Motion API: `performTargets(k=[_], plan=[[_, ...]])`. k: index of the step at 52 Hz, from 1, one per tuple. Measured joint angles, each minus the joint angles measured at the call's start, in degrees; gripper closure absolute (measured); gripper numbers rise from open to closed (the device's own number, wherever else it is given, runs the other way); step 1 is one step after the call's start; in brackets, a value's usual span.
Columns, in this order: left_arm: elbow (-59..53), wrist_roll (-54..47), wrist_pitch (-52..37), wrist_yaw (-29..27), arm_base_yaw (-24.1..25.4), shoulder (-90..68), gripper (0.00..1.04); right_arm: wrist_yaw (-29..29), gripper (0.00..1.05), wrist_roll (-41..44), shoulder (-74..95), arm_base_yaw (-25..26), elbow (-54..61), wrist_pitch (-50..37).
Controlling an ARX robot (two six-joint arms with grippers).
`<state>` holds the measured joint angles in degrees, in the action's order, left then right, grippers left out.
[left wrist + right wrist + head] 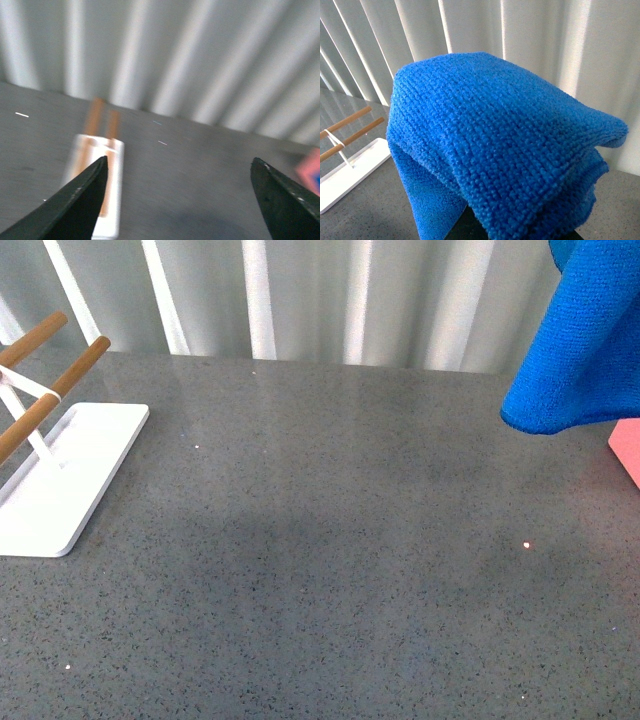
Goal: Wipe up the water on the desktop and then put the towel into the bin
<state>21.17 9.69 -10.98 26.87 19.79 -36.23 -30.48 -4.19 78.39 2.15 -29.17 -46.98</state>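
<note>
— Where did the front camera look?
— Down over the desktop (330,570) beside the rack (60,470).
— And the wrists?
— Both faced that rack; the right sat close behind the towel (495,145).

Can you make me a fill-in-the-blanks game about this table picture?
1. The towel hanging up in the air is coloured ____.
2. The corner of the bin near it is coloured ____.
3. The white rack has bars made of ____.
4. The left claw is wide ____, with nothing in it.

Missing words: blue, pink, wood, open.
</note>
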Motion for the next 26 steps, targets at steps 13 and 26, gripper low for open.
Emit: performTargets(k=[13, 26], plan=[[-9.6, -8.4, -5.3, -14.2, -6.7, 8.1, 0.7, 1.0, 1.01, 0.0, 0.0, -0.2, 0.5, 0.0], [-14.6, -9.2, -4.2, -19.6, -12.3, 14.4, 1.01, 1.5, 1.01, 0.0, -1.2, -1.3, 1.2, 1.3]])
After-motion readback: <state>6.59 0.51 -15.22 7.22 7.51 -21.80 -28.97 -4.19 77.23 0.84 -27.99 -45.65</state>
